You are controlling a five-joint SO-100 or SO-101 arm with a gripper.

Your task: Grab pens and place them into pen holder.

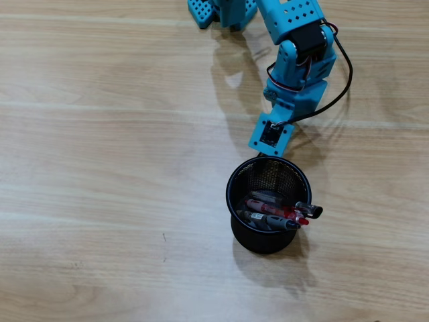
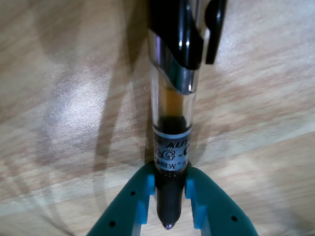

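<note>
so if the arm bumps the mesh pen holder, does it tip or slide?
Probably slides: the pen holder looks wide and squat on smooth wood. The pens lean toward one rim, so a slight tip bias is possible. Mesh walls suggest it is light.

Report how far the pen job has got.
Done: three pens, two black and one red, lie in the pen holder. In hand: the gripper is shut on a fourth pen, seen in the wrist view. Left: dropping that one in; no pens show on the table.
</note>
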